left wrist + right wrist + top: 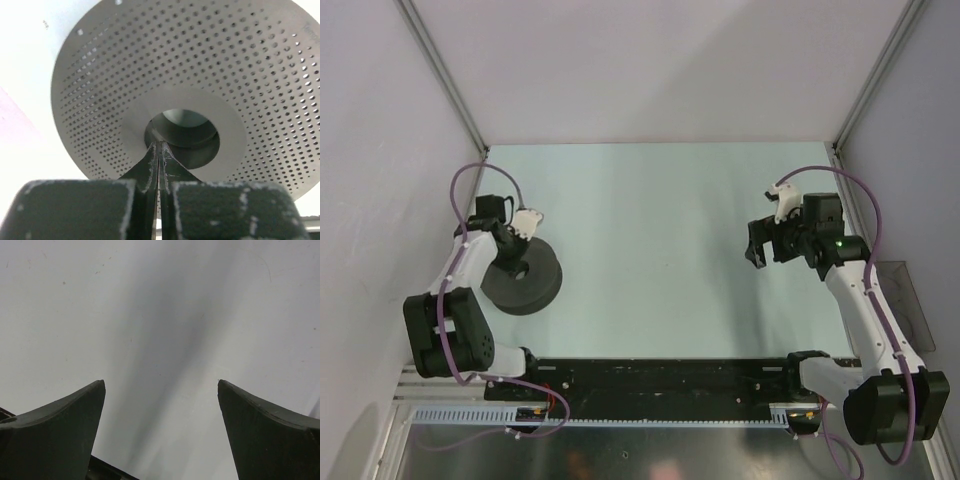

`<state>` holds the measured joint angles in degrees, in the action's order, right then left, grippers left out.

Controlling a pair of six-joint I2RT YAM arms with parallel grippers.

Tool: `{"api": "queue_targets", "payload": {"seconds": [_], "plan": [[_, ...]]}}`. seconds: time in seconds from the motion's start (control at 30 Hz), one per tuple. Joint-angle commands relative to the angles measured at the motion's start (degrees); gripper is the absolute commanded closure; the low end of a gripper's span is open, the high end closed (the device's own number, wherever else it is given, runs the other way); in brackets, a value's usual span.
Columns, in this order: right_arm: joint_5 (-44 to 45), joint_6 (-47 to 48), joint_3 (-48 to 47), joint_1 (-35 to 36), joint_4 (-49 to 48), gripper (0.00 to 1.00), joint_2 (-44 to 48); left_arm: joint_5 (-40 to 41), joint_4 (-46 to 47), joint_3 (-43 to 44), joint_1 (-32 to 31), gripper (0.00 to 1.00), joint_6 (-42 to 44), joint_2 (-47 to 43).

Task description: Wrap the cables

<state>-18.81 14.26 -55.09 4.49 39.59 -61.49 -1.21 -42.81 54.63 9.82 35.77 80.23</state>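
A round dark grey spool (525, 285) lies flat on the left of the pale table (660, 220). My left gripper (512, 263) hangs over its top. In the left wrist view the perforated spool face (210, 70) fills the frame, and the left gripper (161, 146) is shut, its tips pressed together at the near rim of the centre hole (182, 131). Purple cables run along both arms, and nothing is visible between those jaws. My right gripper (767, 254) hovers at the right of the table. It stands open (161, 385) over bare surface.
A black rail (660, 375) runs along the near edge between the arm bases. A clear plastic bin (908, 300) sits at the right edge. Pale walls close in the table at the back and on both sides.
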Motion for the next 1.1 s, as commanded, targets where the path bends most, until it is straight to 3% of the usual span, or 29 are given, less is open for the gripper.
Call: {"api": "queue_targets", "payload": {"seconds": [0.0, 0.33, 0.63, 1.07], "plan": [[0.8, 1.25, -1.29, -0.8, -0.04, 0.01, 2.81, -0.66, 2.33, -3.01, -3.48, 1.0, 3.12, 0.99], [-7.42, -0.34, -5.26, -8.88, 2.19, 0.01, 2.29, -1.73, 4.32, -4.49, -23.91, 1.0, -4.22, 2.23], [-7.28, -1.9, -8.69, -13.08, 3.57, 0.01, -0.13, -6.75, 4.4, 4.23, -49.13, 1.0, -14.39, 10.52], [-7.79, -0.13, -12.56, -18.36, 9.87, 0.01, -1.85, -10.81, 4.38, 26.59, -58.01, 1.0, -20.06, 27.09]]}}
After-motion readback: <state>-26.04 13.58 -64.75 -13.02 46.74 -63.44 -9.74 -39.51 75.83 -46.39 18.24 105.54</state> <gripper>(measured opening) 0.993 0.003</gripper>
